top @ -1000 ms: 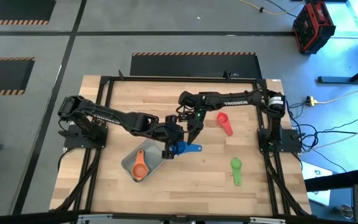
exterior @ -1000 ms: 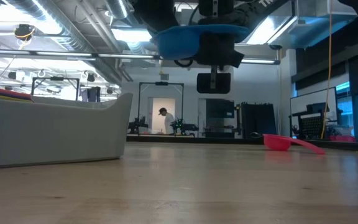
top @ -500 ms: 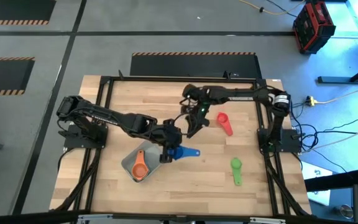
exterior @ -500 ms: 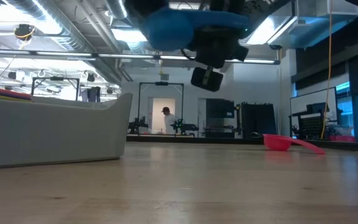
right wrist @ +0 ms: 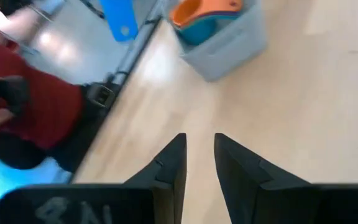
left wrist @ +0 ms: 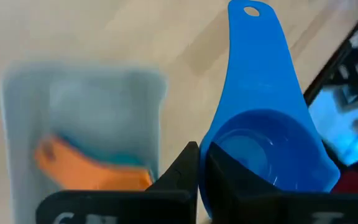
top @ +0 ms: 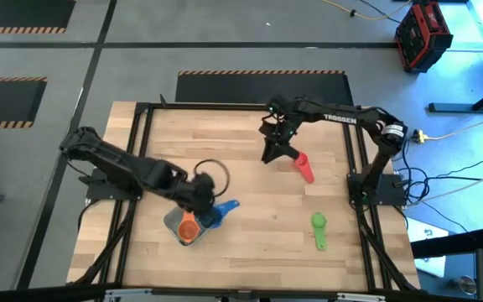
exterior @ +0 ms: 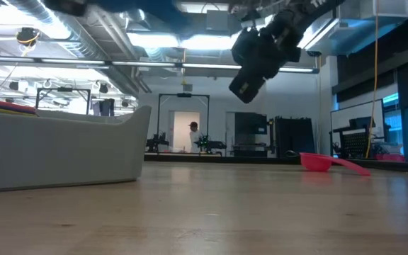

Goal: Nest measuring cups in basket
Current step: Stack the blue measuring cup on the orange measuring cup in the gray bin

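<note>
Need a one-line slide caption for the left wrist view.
Left gripper pinches the blue cup by its rim beside the basket.

Left arm held high over the near-left of the surface, left tool (left wrist: 197, 168) clamped tight; right arm raised mid-surface, right tool (right wrist: 199, 158) fingers slightly parted.

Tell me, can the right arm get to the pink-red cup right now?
Probably yes. The right gripper hangs just beside the pink-red cup, which lies alone on bare table. The left gripper is busy far off, holding the blue cup over the basket.
</note>
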You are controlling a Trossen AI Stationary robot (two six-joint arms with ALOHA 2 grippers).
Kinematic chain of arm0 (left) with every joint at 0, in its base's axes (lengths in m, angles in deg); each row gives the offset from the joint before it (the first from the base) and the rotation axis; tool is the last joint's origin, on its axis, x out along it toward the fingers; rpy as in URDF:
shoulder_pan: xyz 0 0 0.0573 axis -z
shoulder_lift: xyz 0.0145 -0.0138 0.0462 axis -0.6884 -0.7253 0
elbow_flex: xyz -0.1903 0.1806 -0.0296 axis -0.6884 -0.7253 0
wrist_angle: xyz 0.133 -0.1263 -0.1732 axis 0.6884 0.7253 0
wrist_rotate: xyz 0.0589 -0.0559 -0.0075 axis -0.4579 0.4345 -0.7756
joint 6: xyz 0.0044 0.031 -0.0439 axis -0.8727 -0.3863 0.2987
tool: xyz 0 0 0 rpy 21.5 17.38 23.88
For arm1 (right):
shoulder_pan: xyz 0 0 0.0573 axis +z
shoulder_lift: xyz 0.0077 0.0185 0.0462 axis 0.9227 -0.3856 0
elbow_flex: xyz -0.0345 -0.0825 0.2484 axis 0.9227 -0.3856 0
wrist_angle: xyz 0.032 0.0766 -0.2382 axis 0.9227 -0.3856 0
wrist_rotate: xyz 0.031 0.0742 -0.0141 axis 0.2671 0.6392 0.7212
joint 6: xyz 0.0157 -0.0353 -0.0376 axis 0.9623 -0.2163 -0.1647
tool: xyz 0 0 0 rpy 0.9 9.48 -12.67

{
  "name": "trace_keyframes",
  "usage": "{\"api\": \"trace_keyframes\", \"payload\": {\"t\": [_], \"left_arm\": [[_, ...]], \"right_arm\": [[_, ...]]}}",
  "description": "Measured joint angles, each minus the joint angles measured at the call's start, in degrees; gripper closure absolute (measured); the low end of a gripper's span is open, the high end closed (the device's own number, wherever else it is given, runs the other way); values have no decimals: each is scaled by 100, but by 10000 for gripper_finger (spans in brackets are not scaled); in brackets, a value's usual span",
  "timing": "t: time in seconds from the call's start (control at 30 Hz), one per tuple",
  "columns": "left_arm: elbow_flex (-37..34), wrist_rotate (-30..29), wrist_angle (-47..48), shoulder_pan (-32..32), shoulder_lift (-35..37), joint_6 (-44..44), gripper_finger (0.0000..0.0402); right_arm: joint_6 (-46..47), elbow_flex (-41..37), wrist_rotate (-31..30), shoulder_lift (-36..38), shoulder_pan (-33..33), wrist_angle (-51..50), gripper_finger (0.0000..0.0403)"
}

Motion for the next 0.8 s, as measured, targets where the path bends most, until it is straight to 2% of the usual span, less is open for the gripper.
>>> {"api": "trace_keyframes", "payload": {"t": [0.17,0.3,0.63,0.8], "left_arm": [[-3,-67,555,573,31,2158,395],[3,-328,833,878,-36,3263,395],[-6,-359,1818,1306,-215,4798,395],[0,-350,1836,1444,-394,5200,395]], "right_arm": [[-244,-315,-102,1,-200,734,315],[-250,-553,-117,1,-296,1286,315],[-284,-789,-208,1,-374,1745,315],[-284,-787,-212,1,-374,1858,315]]}}
